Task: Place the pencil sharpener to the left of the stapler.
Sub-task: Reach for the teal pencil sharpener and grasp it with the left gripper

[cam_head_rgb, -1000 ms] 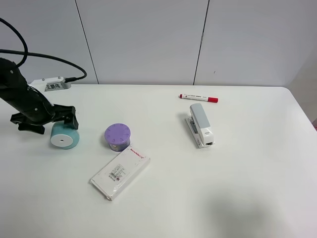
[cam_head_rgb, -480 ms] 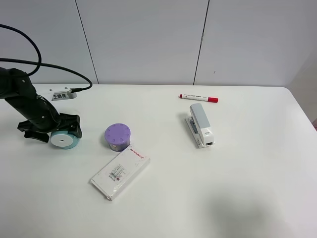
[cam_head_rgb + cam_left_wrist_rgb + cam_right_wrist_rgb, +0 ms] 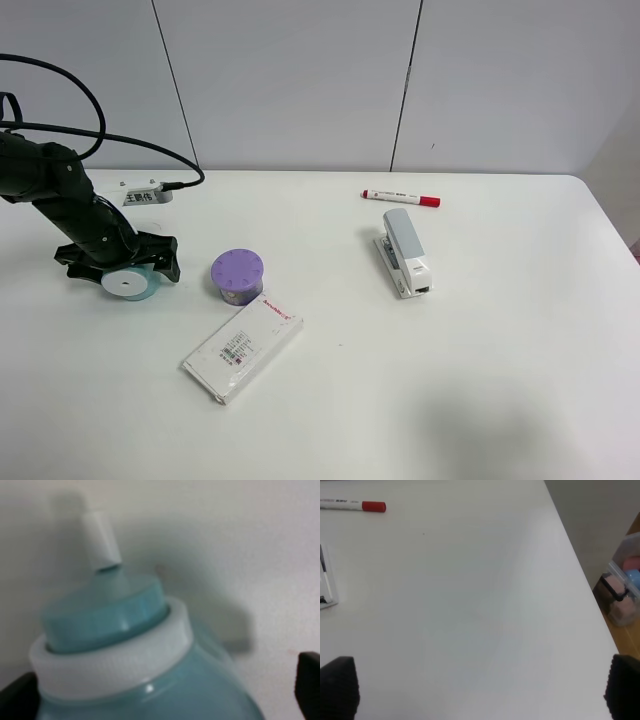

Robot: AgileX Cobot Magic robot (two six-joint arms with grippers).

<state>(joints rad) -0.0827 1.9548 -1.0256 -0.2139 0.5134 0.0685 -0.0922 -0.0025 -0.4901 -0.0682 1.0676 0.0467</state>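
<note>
The left hand [image 3: 120,268] sits low over the pencil sharpener [image 3: 126,285], one finger on each side of its teal body; the close wrist view is blurred, so I cannot tell whether the fingers press it. The sharpener rests on the counter [image 3: 480,380] near its left edge, just left of a purple-topped cylinder [image 3: 237,270] and well apart from the stapler [image 3: 405,250]. A white box [image 3: 243,346] lies nearer the front. The right hand [image 3: 480,687] is spread wide over bare counter, holding nothing.
</note>
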